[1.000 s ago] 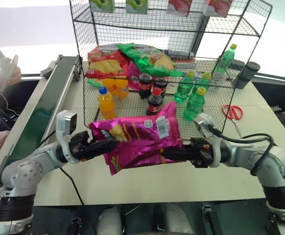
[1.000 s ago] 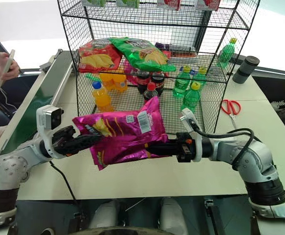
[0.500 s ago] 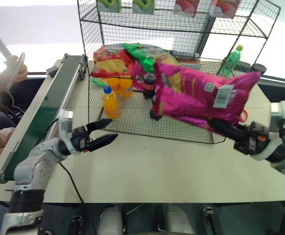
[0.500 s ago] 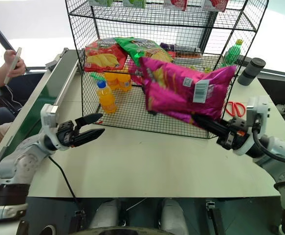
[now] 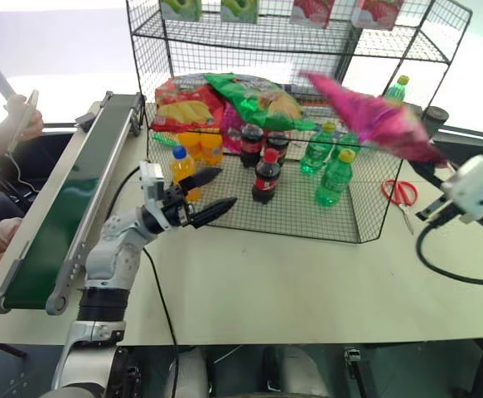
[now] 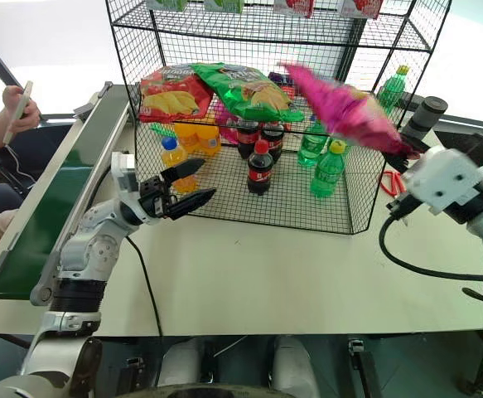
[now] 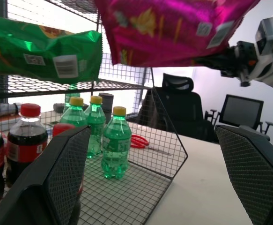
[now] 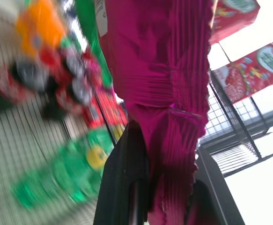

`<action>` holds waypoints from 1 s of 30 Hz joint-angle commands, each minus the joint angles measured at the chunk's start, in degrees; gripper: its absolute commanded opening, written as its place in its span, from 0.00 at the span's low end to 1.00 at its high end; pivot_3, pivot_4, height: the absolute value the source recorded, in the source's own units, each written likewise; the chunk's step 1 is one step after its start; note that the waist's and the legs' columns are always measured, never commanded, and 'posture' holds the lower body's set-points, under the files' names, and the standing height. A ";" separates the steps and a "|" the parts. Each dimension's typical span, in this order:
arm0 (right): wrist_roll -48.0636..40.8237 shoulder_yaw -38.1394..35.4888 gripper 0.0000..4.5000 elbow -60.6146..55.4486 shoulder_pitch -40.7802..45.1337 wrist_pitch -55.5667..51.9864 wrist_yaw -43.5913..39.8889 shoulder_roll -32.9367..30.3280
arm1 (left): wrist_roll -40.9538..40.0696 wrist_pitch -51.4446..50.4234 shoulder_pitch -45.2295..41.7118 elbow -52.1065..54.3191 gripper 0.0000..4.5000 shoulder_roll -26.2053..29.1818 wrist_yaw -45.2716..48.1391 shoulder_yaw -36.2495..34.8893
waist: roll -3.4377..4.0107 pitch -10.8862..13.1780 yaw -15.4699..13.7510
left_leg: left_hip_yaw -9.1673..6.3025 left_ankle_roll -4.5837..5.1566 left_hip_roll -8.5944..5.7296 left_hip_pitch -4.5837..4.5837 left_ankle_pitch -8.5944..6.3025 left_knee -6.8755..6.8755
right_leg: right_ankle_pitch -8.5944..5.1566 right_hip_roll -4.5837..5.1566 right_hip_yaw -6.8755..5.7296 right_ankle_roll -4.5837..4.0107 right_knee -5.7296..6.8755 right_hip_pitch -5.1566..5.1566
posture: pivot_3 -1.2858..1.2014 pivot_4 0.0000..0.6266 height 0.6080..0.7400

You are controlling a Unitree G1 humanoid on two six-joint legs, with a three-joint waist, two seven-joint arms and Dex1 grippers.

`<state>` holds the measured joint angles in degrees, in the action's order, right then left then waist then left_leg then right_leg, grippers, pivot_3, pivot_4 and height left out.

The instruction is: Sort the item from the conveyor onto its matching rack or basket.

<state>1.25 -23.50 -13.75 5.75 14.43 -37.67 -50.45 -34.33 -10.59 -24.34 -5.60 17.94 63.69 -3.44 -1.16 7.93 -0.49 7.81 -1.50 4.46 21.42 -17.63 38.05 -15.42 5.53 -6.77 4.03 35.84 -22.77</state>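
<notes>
Fingers of the right gripper are clamped on one crimped end of the chip bag, holding it aloft and edge-on before the right of the rack, probably to slide it onto the chip tier. Left gripper, fingers apart, hovers empty over the bench. Crinkly, glossy magenta foil with yellow chips printed.

Rack front open – bottles, chip bags crowd lower tiers.

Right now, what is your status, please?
Right gripper shut on pink chip bag, raised beside the rack. Left gripper open, empty. Green chip bag lies on the middle shelf.
</notes>
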 commanded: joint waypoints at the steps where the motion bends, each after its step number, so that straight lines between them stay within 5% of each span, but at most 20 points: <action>1: 10.62 2.24 0.01 5.26 3.60 7.33 5.97 -3.26 | 0.70 1.70 0.91 1.98 1.00 -0.22 -0.67 0.00 | 0.01 0.01 0.18 | 0.00 -0.03 0.01 0.00 0.02 0.00 | 0.00 0.00 0.01 0.01 0.03 -0.01 | 0.52 0.24 0.90; 9: 22.54 10.48 0.01 19.55 13.38 11.59 16.15 -4.03 | 1.10 1.79 4.72 6.23 1.00 -1.32 -3.29 1.37 | 0.02 0.02 1.05 | 0.01 -0.09 0.03 -0.02 0.06 0.02 | -0.02 0.01 0.01 0.03 0.07 0.02 | 0.52 0.24 0.90; 24: 25.31 24.77 0.01 45.24 40.21 11.93 20.85 0.76 | 1.65 1.71 8.16 10.96 1.00 -2.32 -6.97 3.06 | 0.14 0.08 1.40 | 0.07 -0.19 0.06 -0.04 0.12 0.02 | -0.02 0.00 0.06 0.02 0.15 -0.03 | 0.52 0.24 0.90; 30: 24.95 27.47 0.01 52.08 44.80 12.87 21.26 1.47 | 1.90 1.62 8.57 11.83 1.00 -2.25 -7.54 3.71 | 0.14 0.08 1.35 | 0.09 -0.20 0.07 -0.04 0.13 0.02 | -0.02 0.00 0.06 0.02 0.16 -0.03 | 0.52 0.24 0.90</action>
<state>26.77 4.44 37.65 48.48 26.81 -17.16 -48.29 -32.85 -9.59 -15.95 3.66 15.59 56.19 -0.30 -1.02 8.01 0.86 7.91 -1.69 4.52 21.38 -17.50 38.07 -15.44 5.53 -6.70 4.05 35.99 -22.80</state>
